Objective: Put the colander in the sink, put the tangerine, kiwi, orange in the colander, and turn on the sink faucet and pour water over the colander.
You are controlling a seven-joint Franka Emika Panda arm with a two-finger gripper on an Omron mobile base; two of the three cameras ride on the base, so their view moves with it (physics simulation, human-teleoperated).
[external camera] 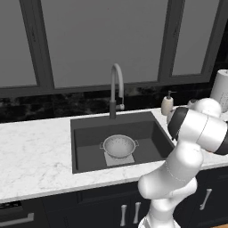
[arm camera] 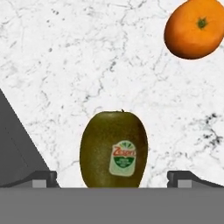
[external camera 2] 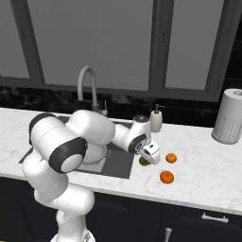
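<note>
The colander [external camera: 119, 146] sits in the sink [external camera: 89, 133]. You are on the kiwi [arm camera: 113, 149] step. Your end effector [arm camera: 113, 178] is wide open around the kiwi on the worktop [arm camera: 87, 65], holding nothing. Next, squeeze and lift.

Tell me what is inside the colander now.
The colander in the sink looks empty in the left base view. In the right base view the arm covers it. The kiwi lies on the counter.

- The kiwi [external camera 2: 143, 161] sits mostly hidden behind the pincer [external camera 2: 150, 157] in the right base view.
- In the hand view, an orange fruit [arm camera: 194, 28] is cut off by the top edge.
- The paper towel roll [external camera: 221, 90] runs off the left base view's right edge.
</note>
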